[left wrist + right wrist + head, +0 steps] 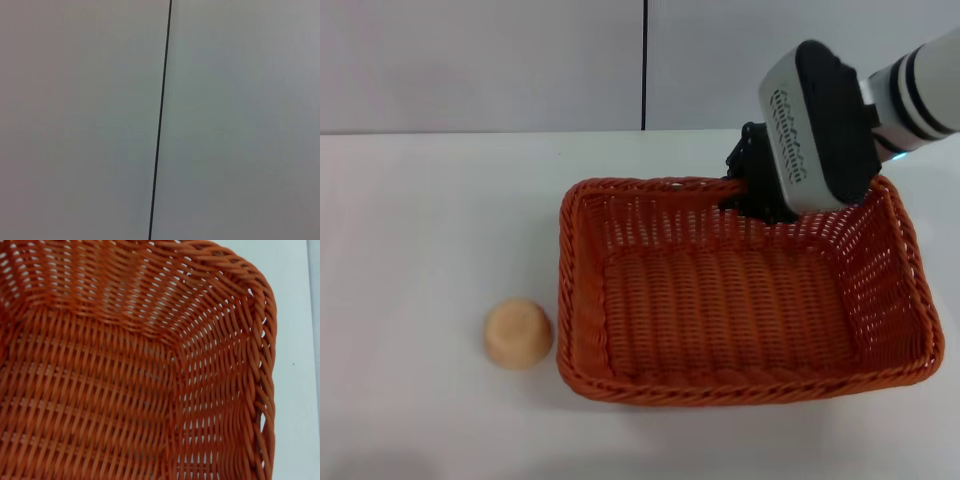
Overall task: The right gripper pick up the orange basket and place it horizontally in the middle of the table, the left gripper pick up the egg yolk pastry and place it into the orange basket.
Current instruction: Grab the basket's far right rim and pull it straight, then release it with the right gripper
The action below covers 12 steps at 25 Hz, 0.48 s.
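Note:
The orange basket (740, 392) rests flat on the white table (440, 220), right of centre, its long side running left to right. My right gripper (752, 190) reaches down at the middle of the basket's far rim, under its bulky grey-and-black housing. The right wrist view looks into the woven basket (125, 380) at one inner corner. The egg yolk pastry (518, 333), a small tan dome, sits on the table just left of the basket's near left corner, apart from it. The left gripper is out of view.
A grey wall with a vertical black seam (645, 65) stands behind the table; the left wrist view shows only that wall and seam (160, 120). Bare tabletop (295, 315) lies beside the basket's rim.

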Each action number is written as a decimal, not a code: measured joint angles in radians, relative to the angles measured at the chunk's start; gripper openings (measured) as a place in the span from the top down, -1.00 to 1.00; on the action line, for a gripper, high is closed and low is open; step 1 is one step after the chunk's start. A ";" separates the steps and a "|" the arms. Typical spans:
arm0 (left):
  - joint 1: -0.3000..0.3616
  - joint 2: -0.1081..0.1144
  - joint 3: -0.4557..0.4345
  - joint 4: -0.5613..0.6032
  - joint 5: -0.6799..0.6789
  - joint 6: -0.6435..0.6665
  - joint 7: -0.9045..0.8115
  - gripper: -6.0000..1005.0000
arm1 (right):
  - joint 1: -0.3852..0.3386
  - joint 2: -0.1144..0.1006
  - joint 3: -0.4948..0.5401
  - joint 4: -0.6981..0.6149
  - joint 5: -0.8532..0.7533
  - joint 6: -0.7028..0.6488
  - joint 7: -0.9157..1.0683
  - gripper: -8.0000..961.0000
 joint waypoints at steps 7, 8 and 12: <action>-0.003 0.000 0.000 0.000 0.000 -0.001 0.000 -0.57 | -0.032 0.001 -0.030 -0.037 0.031 -0.033 0.046 0.63; -0.003 0.000 0.000 0.000 0.000 -0.003 -0.001 -0.56 | -0.040 0.000 -0.037 -0.045 0.036 -0.034 0.045 0.63; -0.005 0.000 0.000 0.000 0.000 -0.007 -0.002 -0.56 | -0.077 0.000 -0.057 -0.092 0.049 -0.036 0.043 0.37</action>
